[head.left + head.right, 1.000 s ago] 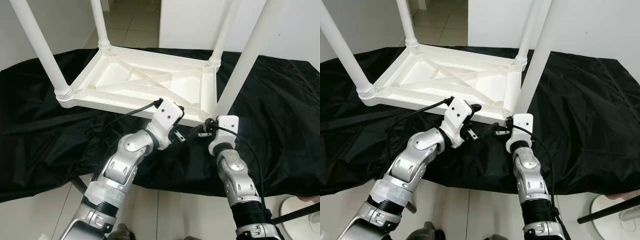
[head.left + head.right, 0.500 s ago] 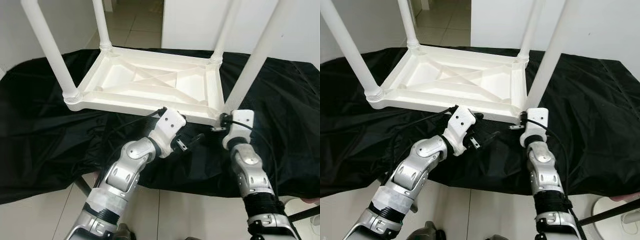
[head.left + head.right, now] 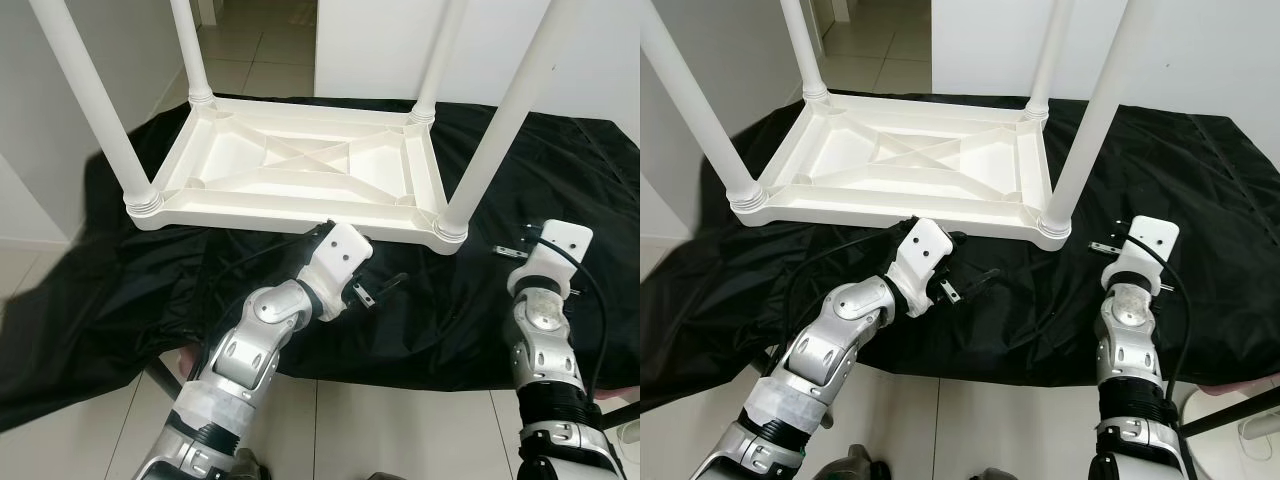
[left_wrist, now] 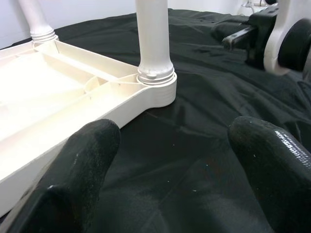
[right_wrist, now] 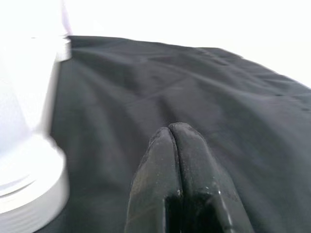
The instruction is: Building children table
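We see the white table [image 3: 300, 165] upside down on a black cloth [image 3: 560, 180], four legs up, tops cut off.
Our left end effector [image 3: 385, 288] hovers wide open and empty at the table's 6 o'clock edge. Our right end effector [image 3: 1102, 246] sits at 4 o'clock by the near leg [image 3: 1080, 140], fingers [image 5: 177, 184] pressed together, gripping nothing we can make out.

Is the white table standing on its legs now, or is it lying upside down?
Upside down. The table rests with its top on the black cloth, its ribbed underside faces up, and all four legs point upward.
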Robot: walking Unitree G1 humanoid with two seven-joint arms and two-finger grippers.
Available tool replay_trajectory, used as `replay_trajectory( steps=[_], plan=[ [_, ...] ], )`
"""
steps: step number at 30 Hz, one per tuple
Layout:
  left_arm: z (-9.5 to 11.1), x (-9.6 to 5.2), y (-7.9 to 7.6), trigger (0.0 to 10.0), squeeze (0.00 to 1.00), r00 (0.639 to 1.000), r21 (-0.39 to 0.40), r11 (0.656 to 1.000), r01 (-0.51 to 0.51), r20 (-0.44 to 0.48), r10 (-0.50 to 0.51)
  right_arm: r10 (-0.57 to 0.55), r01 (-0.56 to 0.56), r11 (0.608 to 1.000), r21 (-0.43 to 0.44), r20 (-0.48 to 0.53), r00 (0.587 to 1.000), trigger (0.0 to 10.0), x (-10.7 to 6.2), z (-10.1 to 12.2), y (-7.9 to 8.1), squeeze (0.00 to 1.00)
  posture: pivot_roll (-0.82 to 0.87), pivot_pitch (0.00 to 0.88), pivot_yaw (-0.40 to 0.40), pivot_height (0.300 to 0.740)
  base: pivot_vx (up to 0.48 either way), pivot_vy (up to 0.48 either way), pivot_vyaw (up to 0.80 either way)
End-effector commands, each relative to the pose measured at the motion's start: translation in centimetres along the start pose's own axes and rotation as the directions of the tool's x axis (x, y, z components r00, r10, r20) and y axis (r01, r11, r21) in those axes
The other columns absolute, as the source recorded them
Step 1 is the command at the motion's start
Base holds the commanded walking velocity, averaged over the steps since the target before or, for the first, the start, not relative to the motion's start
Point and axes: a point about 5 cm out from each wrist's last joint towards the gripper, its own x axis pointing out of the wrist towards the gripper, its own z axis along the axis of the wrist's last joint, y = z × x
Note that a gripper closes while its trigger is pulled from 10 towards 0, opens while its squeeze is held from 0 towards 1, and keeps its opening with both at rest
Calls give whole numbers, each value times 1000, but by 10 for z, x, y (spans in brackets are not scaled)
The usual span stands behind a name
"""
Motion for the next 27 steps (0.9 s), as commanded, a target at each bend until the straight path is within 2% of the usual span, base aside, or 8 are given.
replay_trajectory(
  steps=[1,2,4,10,14,19,22,27],
  plan=[
    [2,0,4,10000,0,997,9,997,-82,-2,82,57,-57,998,12,-4,998,10000,-6,-3,11,0,25,0,0,740,0,0,0],
    [2,0,4,10000,0,997,9,997,-82,-2,82,57,-57,998,12,-4,998,10000,-6,-3,11,0,25,0,0,740,0,0,0],
    [4,1,5,10000,0,996,6,996,-87,15,87,138,-138,990,32,7,990,10000,-14,-4,28,0,24,0,-1,740,0,0,0],
    [7,2,4,10000,0,998,-8,998,-57,33,57,256,-258,963,70,35,966,10000,-17,-2,47,0,22,0,-1,740,0,0,0],
    [8,2,3,10000,0,998,-15,999,-43,39,43,286,-288,954,80,41,957,10000,-16,-1,50,0,23,0,1,740,0,0,0],
    [17,4,-2,10000,0,998,-17,1000,-1,64,2,426,-430,901,64,71,902,10000,-6,9,58,0,35,4,-3,740,0,0,0],
    [17,4,-2,10000,0,998,-17,1000,-1,64,2,426,-430,901,64,71,902,10000,-6,9,58,0,35,4,-3,740,0,0,0],
    [28,9,-11,10000,0,996,-9,999,41,84,-40,460,-463,886,24,65,885,10000,14,16,55,0,41,68,8,740,0,0,0]
  ],
)
